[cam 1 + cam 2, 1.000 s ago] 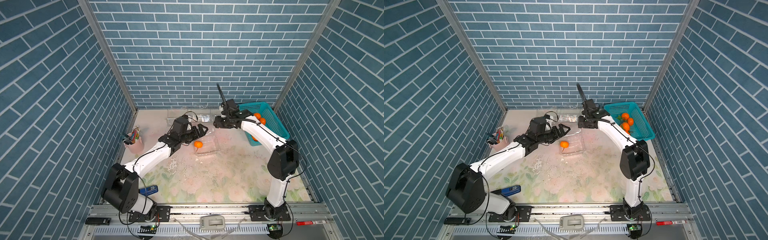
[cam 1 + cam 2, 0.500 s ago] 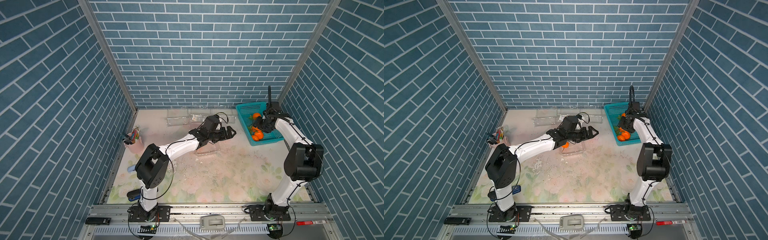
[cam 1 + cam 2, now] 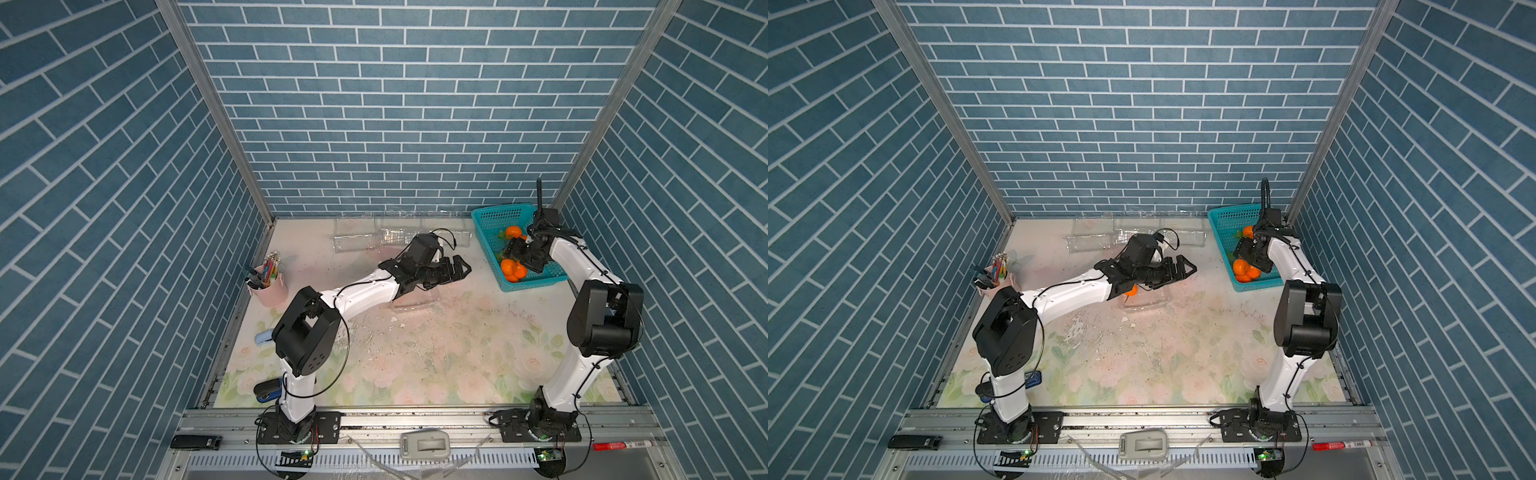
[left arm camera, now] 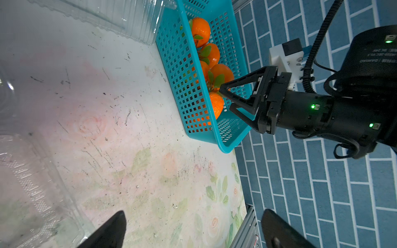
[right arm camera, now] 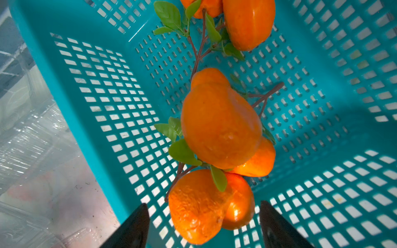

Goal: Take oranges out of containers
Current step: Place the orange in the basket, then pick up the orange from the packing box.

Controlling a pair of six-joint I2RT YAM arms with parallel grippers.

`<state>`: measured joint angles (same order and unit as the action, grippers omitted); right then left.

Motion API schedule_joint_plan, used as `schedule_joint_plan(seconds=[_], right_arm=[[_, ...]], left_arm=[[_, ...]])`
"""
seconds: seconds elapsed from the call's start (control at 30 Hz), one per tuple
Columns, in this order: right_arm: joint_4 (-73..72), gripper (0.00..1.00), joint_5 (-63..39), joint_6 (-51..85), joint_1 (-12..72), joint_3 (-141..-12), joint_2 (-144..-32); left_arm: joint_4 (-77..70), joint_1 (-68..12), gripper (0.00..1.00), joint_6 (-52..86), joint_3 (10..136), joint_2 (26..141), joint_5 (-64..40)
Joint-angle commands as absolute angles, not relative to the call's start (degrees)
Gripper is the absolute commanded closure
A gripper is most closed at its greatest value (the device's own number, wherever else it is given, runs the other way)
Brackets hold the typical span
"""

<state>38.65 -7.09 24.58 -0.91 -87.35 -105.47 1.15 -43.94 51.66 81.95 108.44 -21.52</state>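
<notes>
Several oranges (image 5: 219, 126) with stems and green leaves lie in the teal basket (image 5: 86, 107) at the back right. My right gripper (image 5: 203, 205) hangs open inside the basket (image 3: 490, 216), its fingers on either side of one orange pair (image 5: 193, 214) with gaps on both sides. Another orange (image 3: 1131, 289) shows under my left forearm in a clear container (image 3: 1146, 301) mid-table. My left gripper (image 3: 463, 266) stands open and empty just right of that container (image 3: 415, 301). More clear containers (image 3: 353, 241) lie along the back wall.
A pink pencil cup (image 3: 272, 286) stands at the left wall. Small blue objects (image 3: 264, 338) lie by the left arm's base. In the left wrist view the basket (image 4: 178, 64) sits against the right wall with my right gripper (image 4: 226, 97) in it.
My right arm swung from the middle of the table to the basket, and its jaws have since widened off the orange pair. My left arm reached right, over the middle container.
</notes>
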Motion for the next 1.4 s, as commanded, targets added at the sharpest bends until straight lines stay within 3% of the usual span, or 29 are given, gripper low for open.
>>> schedule_joint_plan(seconds=[0.0,0.4,0.77,1.03,1.37], right_arm=[[39.59,0.17,-9.16,23.50,-0.30,-88.75,-100.54],[33.59,0.11,-13.15,26.20,16.16,-88.80,-94.74],[26.75,0.10,-15.02,31.85,30.09,-87.37,-102.81],[24.35,0.10,-14.85,34.42,35.69,-88.70,-110.59],[22.57,0.16,-15.47,37.58,38.83,-90.09,-117.36]], left_arm=[[1.67,-42.45,0.01,51.15,80.24,105.23,-21.70],[4.70,-31.85,0.01,48.60,67.49,91.19,-21.38],[6.74,-22.27,0.01,47.75,52.93,78.85,-23.83],[-4.04,-18.30,0.01,54.53,42.74,79.19,-29.58],[-8.85,-18.32,0.01,57.26,40.36,81.17,-31.22]])
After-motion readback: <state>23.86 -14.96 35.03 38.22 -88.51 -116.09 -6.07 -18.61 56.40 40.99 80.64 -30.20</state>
